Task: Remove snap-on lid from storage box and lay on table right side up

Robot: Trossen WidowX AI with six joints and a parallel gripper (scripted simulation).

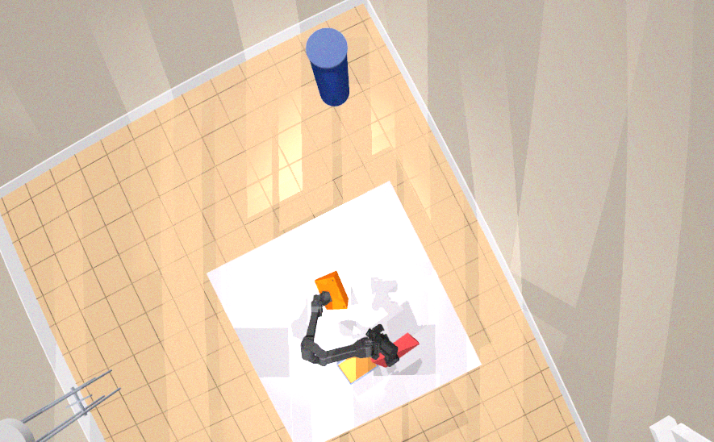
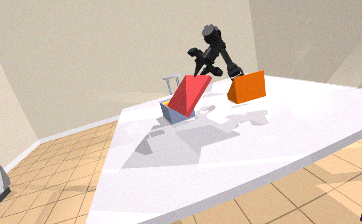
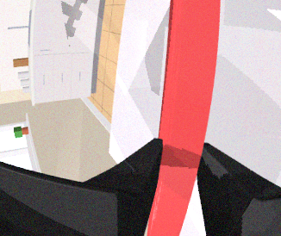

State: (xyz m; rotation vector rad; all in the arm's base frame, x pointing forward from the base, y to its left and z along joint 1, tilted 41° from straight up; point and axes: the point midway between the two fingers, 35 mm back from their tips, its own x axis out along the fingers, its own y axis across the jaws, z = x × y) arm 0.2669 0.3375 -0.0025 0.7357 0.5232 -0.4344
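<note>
The red lid is off the storage box and tilted steeply, its upper edge in my gripper. The fingers are shut on that edge, one on each side. In the exterior view the lid's lower end overlaps the near side of the box; I cannot tell whether they touch. The open blue-grey box stands upright on the white table, with a yellow-orange inside. In the top view the arm and the lid hide part of it, and the fingertips are hidden.
An orange wedge-shaped block stands on the table beside the arm's base. A tall blue cylinder stands on the floor well away from the table. The table's near edge crosses the exterior view.
</note>
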